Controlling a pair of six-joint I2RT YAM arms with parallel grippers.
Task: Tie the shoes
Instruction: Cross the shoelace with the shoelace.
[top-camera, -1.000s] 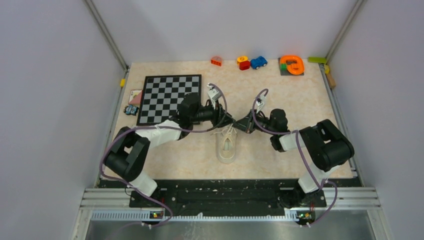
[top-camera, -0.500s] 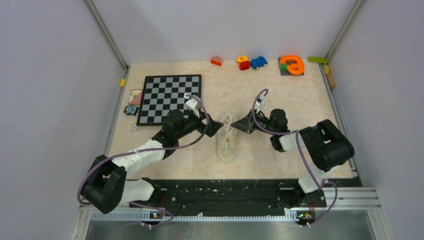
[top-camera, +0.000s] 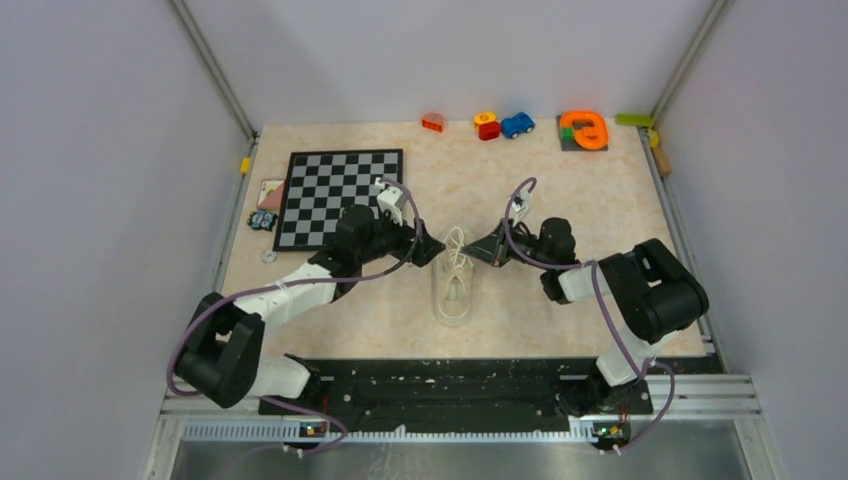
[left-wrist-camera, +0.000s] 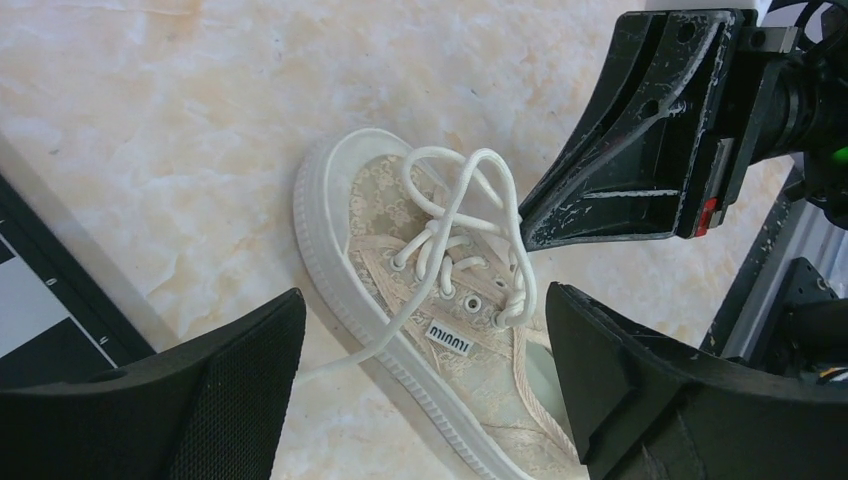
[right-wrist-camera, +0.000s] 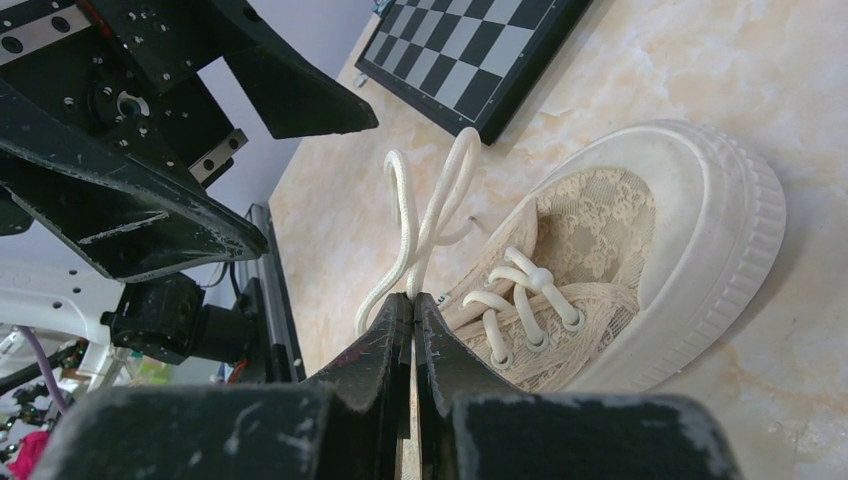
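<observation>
Cream canvas and a pale ribbed sole are seen on the one sneaker (top-camera: 453, 293). It is laid on the marbled table (top-camera: 560, 200) in the near middle, between the two arms, with its toe turned away from their bases. Its white laces (left-wrist-camera: 455, 200) are threaded through the eyelets, and two loops are raised above the toe end. Further back on the left, one chessboard (top-camera: 340, 195) is set. Along the far edge, two red bricks (top-camera: 433, 122), one blue car (top-camera: 517, 124) and one orange ring (top-camera: 585, 130) can be counted.

The left arm is stretched forward and inward, its wrist held over the near corner of the chessboard. The left gripper (top-camera: 430, 249) is pointed at the shoe with its jaws spread wide, and nothing is held. The right arm is folded at the right, its forearm directed leftward. The right gripper (right-wrist-camera: 413, 300) is pinched closed on the laces just beside the toe. The two gripper tips are kept near each other but apart.
</observation>
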